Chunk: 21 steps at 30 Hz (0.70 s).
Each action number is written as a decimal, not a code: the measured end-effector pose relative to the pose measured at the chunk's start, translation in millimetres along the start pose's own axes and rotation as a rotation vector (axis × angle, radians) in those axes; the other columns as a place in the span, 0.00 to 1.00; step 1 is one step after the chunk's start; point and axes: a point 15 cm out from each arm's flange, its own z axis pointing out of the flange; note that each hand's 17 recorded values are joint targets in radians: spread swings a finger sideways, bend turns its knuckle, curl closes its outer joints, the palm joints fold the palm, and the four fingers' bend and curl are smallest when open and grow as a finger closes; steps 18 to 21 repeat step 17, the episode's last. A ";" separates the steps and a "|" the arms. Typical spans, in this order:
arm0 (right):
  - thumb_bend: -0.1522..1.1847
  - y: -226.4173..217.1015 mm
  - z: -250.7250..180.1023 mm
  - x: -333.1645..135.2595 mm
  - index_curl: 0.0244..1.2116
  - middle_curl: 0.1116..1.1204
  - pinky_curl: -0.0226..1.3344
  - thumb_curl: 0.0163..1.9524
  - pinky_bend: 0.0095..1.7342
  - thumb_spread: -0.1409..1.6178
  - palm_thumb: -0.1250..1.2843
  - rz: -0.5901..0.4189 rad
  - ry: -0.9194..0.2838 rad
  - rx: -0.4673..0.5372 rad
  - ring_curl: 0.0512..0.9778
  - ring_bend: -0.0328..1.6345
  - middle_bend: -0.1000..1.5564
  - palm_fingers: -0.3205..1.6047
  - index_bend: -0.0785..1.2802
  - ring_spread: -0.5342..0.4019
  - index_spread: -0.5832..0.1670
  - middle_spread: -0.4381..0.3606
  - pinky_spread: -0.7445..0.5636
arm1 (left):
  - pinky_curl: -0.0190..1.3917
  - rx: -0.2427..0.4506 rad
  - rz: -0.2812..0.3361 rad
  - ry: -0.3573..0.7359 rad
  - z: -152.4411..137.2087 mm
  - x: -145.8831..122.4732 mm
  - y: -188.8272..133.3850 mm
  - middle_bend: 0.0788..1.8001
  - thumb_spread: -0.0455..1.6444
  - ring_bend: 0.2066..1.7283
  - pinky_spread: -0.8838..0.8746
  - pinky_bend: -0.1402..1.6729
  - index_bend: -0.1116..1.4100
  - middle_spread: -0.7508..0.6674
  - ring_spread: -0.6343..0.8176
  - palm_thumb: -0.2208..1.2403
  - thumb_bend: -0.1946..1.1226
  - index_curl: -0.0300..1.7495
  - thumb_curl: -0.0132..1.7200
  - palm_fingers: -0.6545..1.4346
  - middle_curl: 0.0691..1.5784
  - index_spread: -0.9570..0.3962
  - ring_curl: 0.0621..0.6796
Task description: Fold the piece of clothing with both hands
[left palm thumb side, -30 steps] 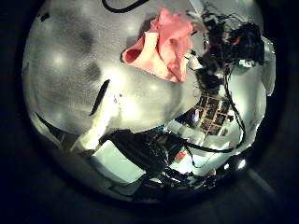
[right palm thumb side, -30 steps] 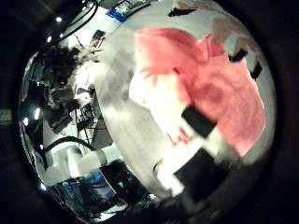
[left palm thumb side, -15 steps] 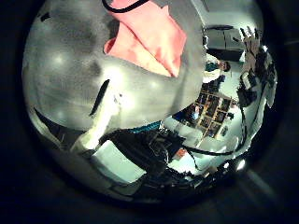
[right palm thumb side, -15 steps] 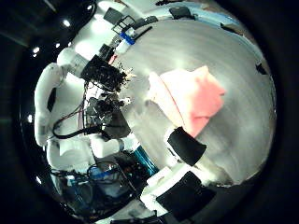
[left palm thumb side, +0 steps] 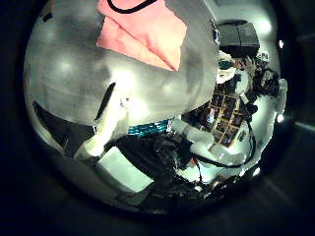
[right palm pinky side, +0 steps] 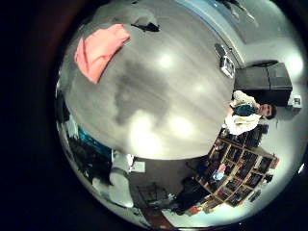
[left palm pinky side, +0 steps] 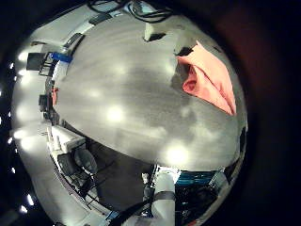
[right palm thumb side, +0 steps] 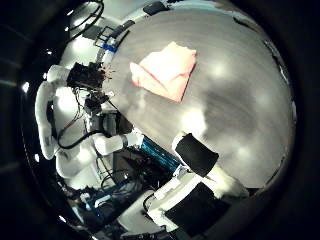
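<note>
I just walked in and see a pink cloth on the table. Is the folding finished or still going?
It looks close to finished. Done: the pink cloth lies on the grey table as a compact, layered, roughly rectangular bundle. In hand: nothing; no robot hand touches it, and it looks small in all four palm views, so both palms seem well away. Left: perhaps only tidying, since one edge looks slightly uneven.

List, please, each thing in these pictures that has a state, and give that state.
Pink garment: folded into a compact flat shape, lying on the table, free of both hands.
Table: grey top, holds the garment and a few small items along its edge.
Right hand: away from the garment, holds nothing.
Left hand: away from the garment, holds nothing.
</note>
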 end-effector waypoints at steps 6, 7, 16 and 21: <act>0.10 31.6 5.4 12.8 0.26 0.24 0.23 0.25 0.40 0.77 0.51 0.051 0.022 -0.002 0.24 0.43 0.29 0.27 0.18 0.69 0.25 0.43 0.92 | 0.25 0.015 0.051 -0.021 -6.7 14.4 -5.0 0.06 0.80 0.23 0.75 0.24 0.20 0.67 0.72 0.53 0.14 0.24 0.21 0.39 0.16 0.70 0.24; 0.10 34.5 7.8 17.0 0.25 0.24 0.23 0.25 0.39 0.77 0.51 0.058 0.030 -0.011 0.23 0.43 0.29 0.27 0.18 0.69 0.25 0.42 0.92 | 0.25 0.016 0.055 -0.022 -7.3 16.4 -6.4 0.06 0.80 0.23 0.75 0.24 0.20 0.67 0.72 0.53 0.14 0.24 0.21 0.39 0.16 0.70 0.24; 0.10 36.5 17.4 22.9 0.24 0.25 0.21 0.24 0.38 0.77 0.52 0.071 0.023 -0.043 0.22 0.43 0.29 0.29 0.18 0.67 0.25 0.47 0.91 | 0.25 0.005 0.051 -0.023 -5.5 18.6 -5.1 0.06 0.80 0.22 0.75 0.24 0.20 0.66 0.72 0.53 0.14 0.24 0.21 0.39 0.16 0.70 0.24; 0.10 36.7 18.1 23.2 0.23 0.25 0.21 0.24 0.38 0.77 0.52 0.072 0.022 -0.044 0.22 0.43 0.29 0.29 0.18 0.67 0.25 0.47 0.91 | 0.25 0.003 0.050 -0.019 -4.8 18.6 -4.9 0.06 0.80 0.22 0.75 0.24 0.20 0.66 0.72 0.53 0.14 0.24 0.21 0.39 0.16 0.70 0.24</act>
